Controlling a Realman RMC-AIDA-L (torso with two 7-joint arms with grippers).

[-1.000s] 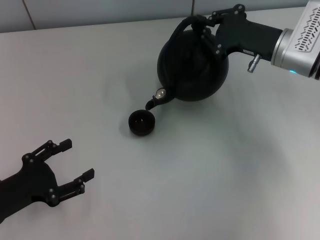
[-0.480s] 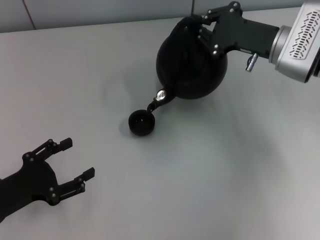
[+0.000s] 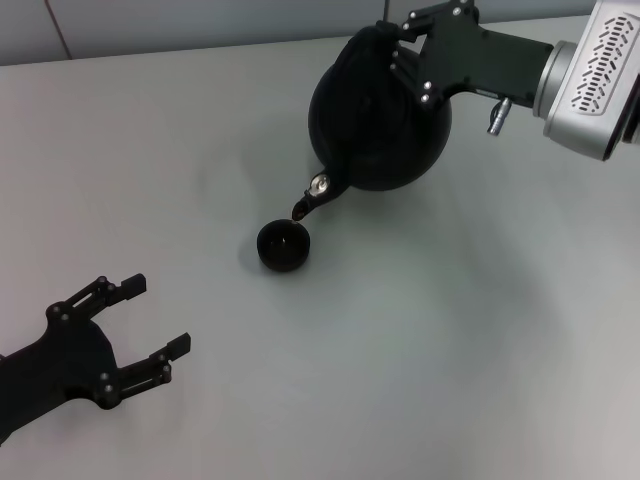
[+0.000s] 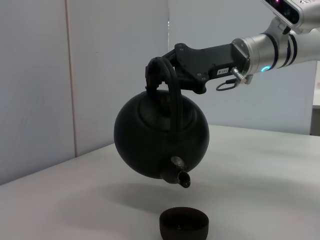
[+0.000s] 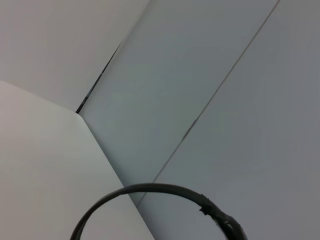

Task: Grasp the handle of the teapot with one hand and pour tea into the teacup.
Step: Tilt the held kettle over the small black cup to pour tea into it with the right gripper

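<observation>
The matte-black teapot [image 3: 372, 120] hangs in the air, tilted with its spout [image 3: 309, 200] pointing down just above and right of the small dark teacup [image 3: 283, 245] on the table. My right gripper [image 3: 402, 48] is shut on the handle at the pot's top. The left wrist view shows the teapot [image 4: 160, 135], its arched handle [image 4: 173, 100] in the right gripper [image 4: 161, 74], the spout [image 4: 181, 177] and the teacup [image 4: 183, 224] below it. The right wrist view shows only the handle's arc [image 5: 150, 189]. My left gripper [image 3: 158, 315] is open and empty at the near left.
The light grey table [image 3: 450, 330] carries nothing else. A pale wall [image 3: 200, 20] runs along its far edge. The right arm's silver forearm [image 3: 590, 75] reaches in from the far right.
The right gripper has rolled and lifted the teapot, tipping it further toward the cup; the pot's body has shifted slightly left and back. The left arm has not moved.
</observation>
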